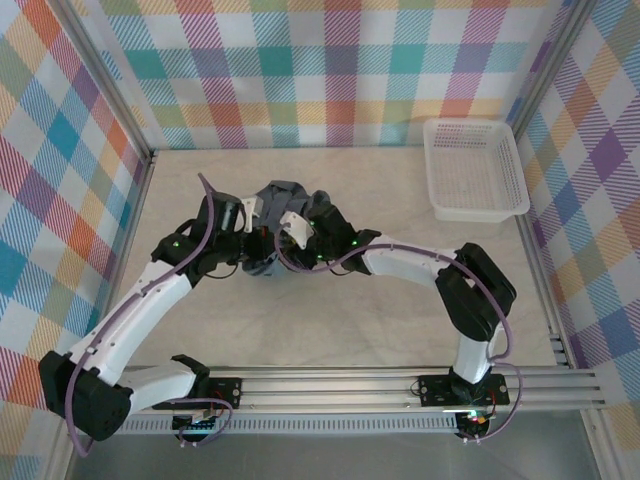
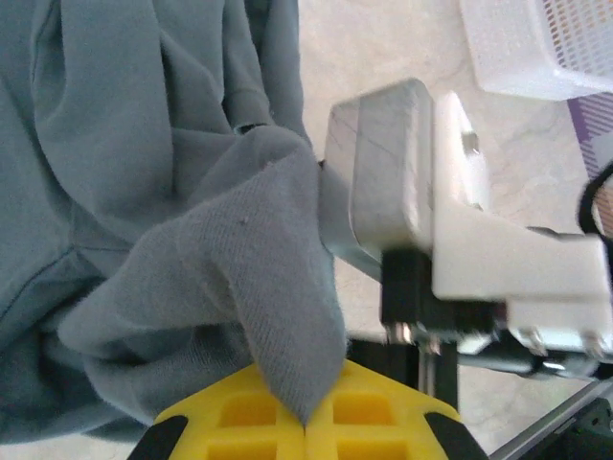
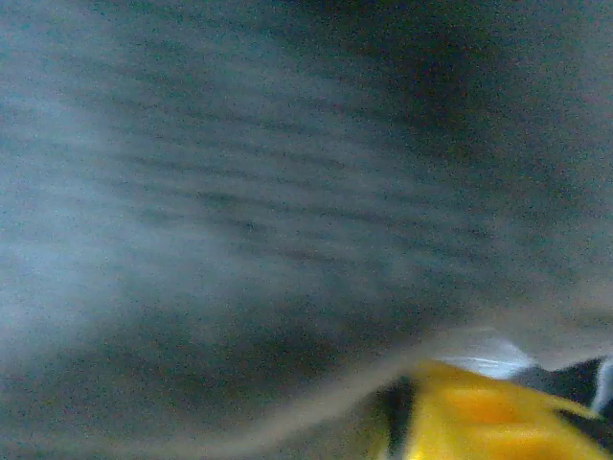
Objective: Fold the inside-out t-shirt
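The inside-out t-shirt (image 1: 283,197) lies bunched in a dark grey heap at the middle of the table. Both arms reach into its near side, close together. In the left wrist view, my left gripper (image 2: 308,420) is shut on a peaked fold of the t-shirt (image 2: 239,278), the yellow fingers (image 2: 251,414) pressed together with cloth between them. My right gripper (image 1: 292,240) sits just right of the left one (image 1: 252,238). Blurred grey fabric (image 3: 268,211) drapes across the right wrist view, leaving one yellow finger (image 3: 479,422) showing. Its jaws are hidden.
A white mesh basket (image 1: 474,170) stands at the back right, also seen from the left wrist (image 2: 536,48). The right arm's white wrist housing (image 2: 421,182) hangs close beside the held fold. Checked walls enclose the table on three sides.
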Available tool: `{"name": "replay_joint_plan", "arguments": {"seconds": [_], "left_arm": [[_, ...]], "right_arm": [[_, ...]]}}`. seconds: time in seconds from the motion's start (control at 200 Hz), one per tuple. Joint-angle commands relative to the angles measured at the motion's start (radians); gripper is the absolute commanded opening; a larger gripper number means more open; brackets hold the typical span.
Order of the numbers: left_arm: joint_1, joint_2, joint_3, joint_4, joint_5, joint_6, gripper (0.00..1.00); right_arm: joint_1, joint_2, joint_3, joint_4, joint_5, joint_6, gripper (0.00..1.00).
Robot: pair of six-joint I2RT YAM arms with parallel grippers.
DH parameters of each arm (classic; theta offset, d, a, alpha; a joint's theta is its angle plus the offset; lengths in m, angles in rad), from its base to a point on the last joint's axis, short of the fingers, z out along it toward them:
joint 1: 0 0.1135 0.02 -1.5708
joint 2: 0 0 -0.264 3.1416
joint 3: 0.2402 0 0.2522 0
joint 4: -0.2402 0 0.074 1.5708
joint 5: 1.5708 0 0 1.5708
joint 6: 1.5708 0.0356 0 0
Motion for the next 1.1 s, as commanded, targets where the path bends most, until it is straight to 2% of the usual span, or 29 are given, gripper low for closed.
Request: {"name": "replay_joint_plan", "arguments": {"seconds": [0.0,0.045,0.09,0.17,0.23,0.31,0.405,0.435,0.495,0.565,0.62,0.7,0.76,0.825,0.88,0.9,0.935,0.96,0.97,1.045,1.095], "left_arm": [[0.015,-0.054,0.014,-0.029,-0.086,0.002,0.16],[0.036,-0.074,0.016,-0.055,-0.118,-0.006,0.31],[0.062,-0.096,0.014,-0.071,-0.144,-0.013,0.41],[0.105,-0.126,0.007,-0.084,-0.164,-0.025,0.52],[0.127,-0.122,-0.002,-0.085,-0.146,-0.027,0.55],[0.132,-0.086,-0.021,-0.062,-0.051,-0.005,0.57],[0.130,-0.005,-0.056,-0.005,0.186,0.047,0.64],[0.125,0.024,-0.064,0.009,0.263,0.063,0.67],[0.104,0.071,-0.078,0.032,0.336,0.085,0.71],[0.073,0.104,-0.078,0.055,0.424,0.140,0.79],[0.036,0.132,-0.053,0.023,0.495,0.239,0.87],[-0.044,0.184,0.019,-0.118,0.511,0.428,0.91],[-0.070,0.232,0.043,-0.149,0.443,0.454,0.92],[-0.074,0.270,0.037,-0.127,0.380,0.437,0.83],[-0.077,0.281,0.033,-0.095,0.370,0.421,0.69],[-0.078,0.281,0.032,-0.078,0.375,0.414,0.58],[-0.080,0.281,0.034,-0.055,0.389,0.401,0.29],[-0.082,0.281,0.037,-0.044,0.401,0.396,0.04],[-0.082,0.280,0.039,-0.041,0.405,0.396,0.00],[-0.082,0.264,0.046,-0.004,0.465,0.366,0.00],[-0.072,0.239,0.035,0.073,0.511,0.290,0.00]], "right_arm": [[0.002,-0.080,-0.040,0.151,0.014,0.078,0.00],[0.002,-0.133,-0.107,0.168,0.051,0.095,0.00],[0.002,-0.191,-0.169,0.172,0.072,0.096,0.00],[0.002,-0.289,-0.281,0.153,0.065,0.095,0.00],[0.002,-0.343,-0.366,0.133,0.042,0.099,0.05],[0.003,-0.376,-0.448,0.064,0.021,0.106,0.11],[0.002,-0.411,-0.477,-0.018,0.028,0.148,0.14],[0.002,-0.426,-0.482,-0.024,0.026,0.156,0.11],[0.002,-0.450,-0.486,-0.016,0.012,0.161,0.05],[0.001,-0.471,-0.487,-0.004,-0.004,0.150,0.02],[-0.001,-0.480,-0.486,-0.002,-0.031,0.125,0.01],[-0.006,-0.483,-0.460,-0.032,-0.059,0.098,0.01],[-0.008,-0.481,-0.433,-0.059,-0.092,0.078,0.03],[-0.010,-0.478,-0.414,-0.065,-0.120,0.065,0.03],[-0.010,-0.477,-0.407,-0.063,-0.124,0.068,0.04],[-0.011,-0.477,-0.404,-0.064,-0.122,0.068,0.04],[-0.010,-0.477,-0.402,-0.065,-0.114,0.072,0.04],[-0.011,-0.477,-0.402,-0.066,-0.101,0.076,0.05],[-0.012,-0.477,-0.403,-0.066,-0.096,0.078,0.05],[-0.021,-0.477,-0.421,-0.054,-0.013,0.098,0.10],[-0.027,-0.473,-0.445,-0.040,0.116,0.120,0.20]]}}
